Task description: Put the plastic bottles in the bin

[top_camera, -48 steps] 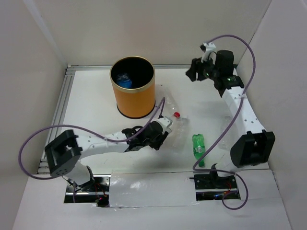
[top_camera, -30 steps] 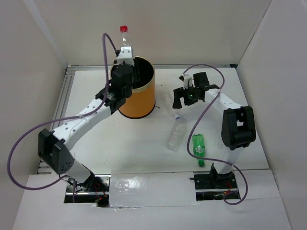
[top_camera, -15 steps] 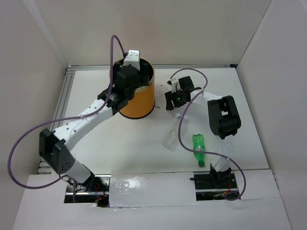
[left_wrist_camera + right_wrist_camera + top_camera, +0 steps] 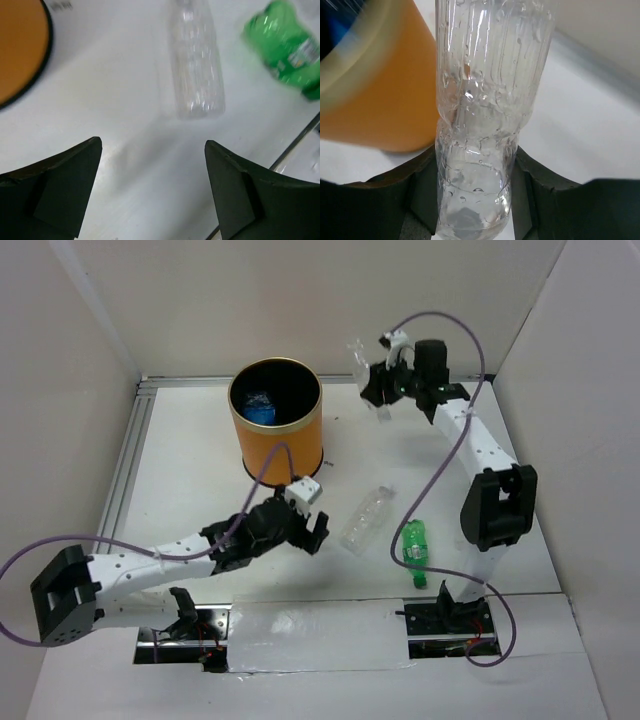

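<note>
Clear bottle (image 4: 487, 95), top cut off, in right gripper (image 4: 476, 197).

Two clear bottles (image 4: 366, 519) (image 4: 490, 100), one green bottle (image 4: 414, 545), one bin (image 4: 282, 448)

Orange, green, clear on white.
The tall orange cylindrical bin (image 4: 285, 455) has a pale rim and black inside; right of it, on the white bench (image 4: 200, 490), lie a clear plastic bottle (image 4: 366, 519) and a green plastic bottle (image 4: 414, 548), and the black right hand (image 4: 476, 200) grips a droplet-speckled clear bottle (image 4: 490, 90).
</note>
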`<action>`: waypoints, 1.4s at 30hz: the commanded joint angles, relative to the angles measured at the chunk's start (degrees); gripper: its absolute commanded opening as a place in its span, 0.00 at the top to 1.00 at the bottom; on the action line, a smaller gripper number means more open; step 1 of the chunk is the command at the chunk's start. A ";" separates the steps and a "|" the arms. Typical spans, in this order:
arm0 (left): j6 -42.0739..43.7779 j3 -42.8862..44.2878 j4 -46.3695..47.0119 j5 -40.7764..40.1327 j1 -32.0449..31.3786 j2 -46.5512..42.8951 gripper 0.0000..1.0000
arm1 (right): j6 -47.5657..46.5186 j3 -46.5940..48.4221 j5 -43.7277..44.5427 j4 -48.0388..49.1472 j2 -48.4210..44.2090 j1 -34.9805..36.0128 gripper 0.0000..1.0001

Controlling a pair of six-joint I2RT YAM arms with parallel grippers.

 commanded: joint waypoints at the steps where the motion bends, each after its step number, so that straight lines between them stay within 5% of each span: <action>1: -2.97 -2.26 12.25 1.49 -2.57 2.50 0.04 | 2.49 8.19 -6.99 9.98 -5.14 4.23 0.89; 9: -5.35 -0.68 19.82 3.24 -3.10 16.03 0.01 | 6.98 31.72 -9.54 9.47 11.20 14.51 0.77; 12: -5.35 3.45 19.82 3.77 -3.10 21.48 0.01 | 8.74 35.00 -8.06 10.09 16.13 18.64 0.58; 13: -5.35 5.55 20.35 3.16 -3.63 24.28 0.01 | 9.43 35.01 -8.05 10.61 17.79 19.26 0.40; 17: -5.35 12.41 16.41 -2.18 -4.94 31.83 0.01 | 9.44 35.80 -6.64 10.01 17.90 19.79 0.00; 22: -5.35 18.22 14.20 -5.01 -6.09 38.80 0.01 | 11.90 32.12 -5.50 7.90 11.93 12.88 0.00; 26: -4.73 24.71 8.33 -5.55 -6.09 45.30 0.17 | 9.01 25.53 -5.50 0.44 5.25 5.06 0.00; 30: -4.12 24.38 6.55 -5.55 -6.09 45.76 0.54 | 7.60 19.11 -9.09 -11.57 -1.16 -4.97 0.00; 31: -2.72 23.77 6.55 -5.55 -6.09 43.66 0.82 | 5.33 17.02 -9.89 -16.14 -2.65 -8.73 0.00; 33: -2.10 23.76 6.55 -6.42 -6.09 40.33 0.91 | 3.66 14.63 -9.90 -21.06 -4.24 -11.92 0.00; 35: 1.13 24.90 5.67 -8.26 -6.09 36.28 0.93 | -1.27 8.52 -6.23 -24.35 -6.61 -15.34 0.00; 39: 7.39 29.98 5.67 -12.39 -4.08 25.82 0.93 | -5.40 -4.34 1.95 -26.47 -16.08 -18.26 0.20; 42: 11.69 32.72 6.72 -15.12 -1.88 18.96 0.92 | -5.41 -11.54 8.55 -26.47 -20.23 -19.49 0.23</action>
